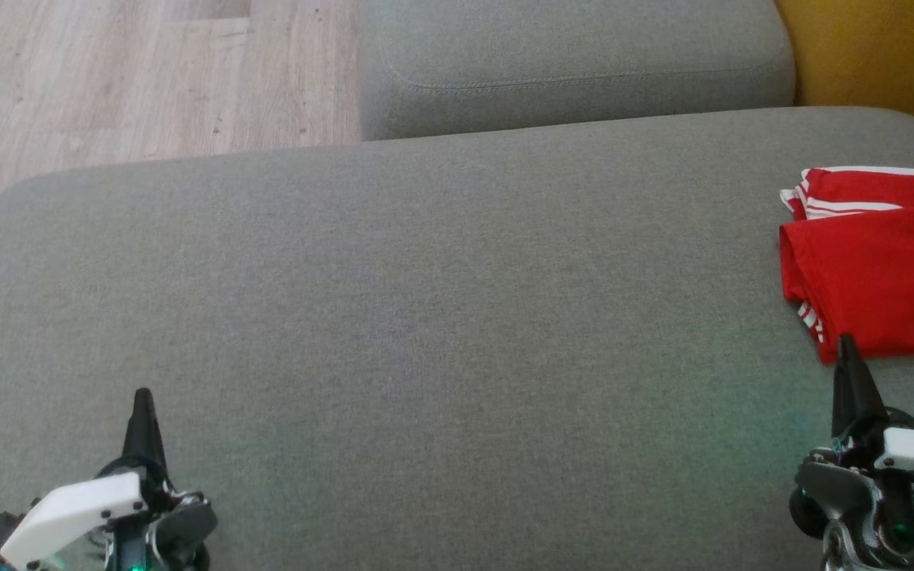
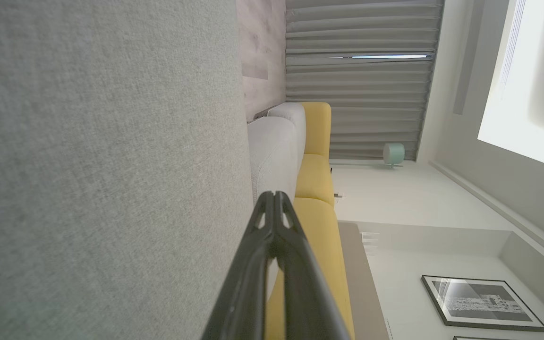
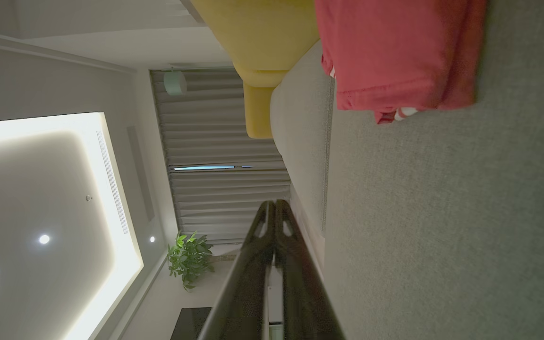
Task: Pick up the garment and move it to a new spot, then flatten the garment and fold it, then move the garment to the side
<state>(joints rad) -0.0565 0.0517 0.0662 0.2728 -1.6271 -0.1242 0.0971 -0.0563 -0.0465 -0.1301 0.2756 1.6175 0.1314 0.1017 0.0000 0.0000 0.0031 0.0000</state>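
The garment [image 1: 881,270] is red with white stripes and lies folded on the grey sofa seat [image 1: 425,317] at the far right, partly cut off by the head view's edge. The right wrist view shows the garment [image 3: 395,56] at its top. My right gripper [image 1: 847,349] is shut and empty, its tip just short of the garment's near edge. In its own wrist view the right gripper [image 3: 272,208] has its fingers pressed together. My left gripper [image 1: 143,400] is shut and empty over the seat at the lower left. In the left wrist view the left gripper [image 2: 274,198] is closed too.
Another grey seat section lies beyond the seat. Wood floor [image 1: 108,71] lies beyond the seat at the upper left. A yellow cushion [image 1: 877,55] sits at the upper right. The broad middle of the seat is bare fabric.
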